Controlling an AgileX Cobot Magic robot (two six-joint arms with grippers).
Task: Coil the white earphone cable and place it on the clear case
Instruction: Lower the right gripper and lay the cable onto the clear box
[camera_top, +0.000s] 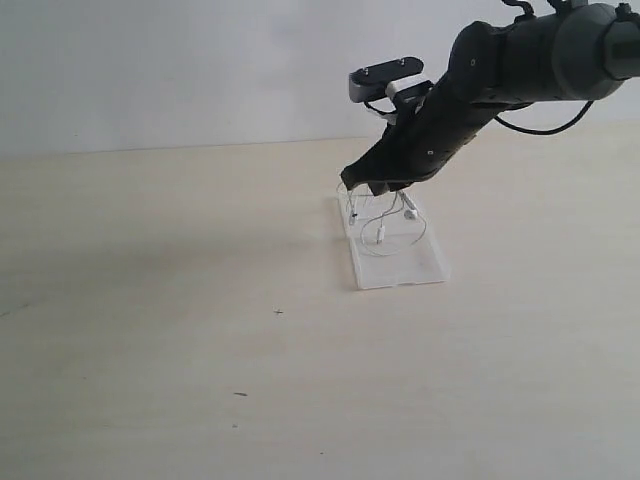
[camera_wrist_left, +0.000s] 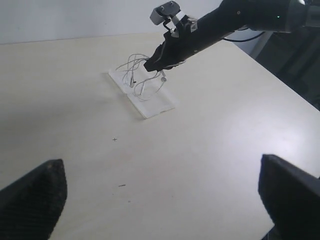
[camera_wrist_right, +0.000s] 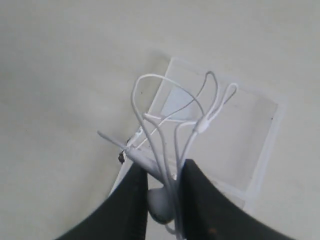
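- Two pincers are seen: the right pincer (camera_wrist_right: 162, 172) is pinched on the white earphone cable (camera_wrist_right: 165, 130), with an earbud caught between its fingers; the left pincer (camera_wrist_left: 161, 167) is spread wide, well apart from the work.
- Loose loops are hung from that grip over the clear case (camera_top: 405, 272), which is laid flat toward the far edge of the desk (camera_top: 200, 350); some loops appear to touch it.
- Placing is judged to be the step in hand.
- Next, the bundle should be lowered and released so that no loop is left past the case's edges.
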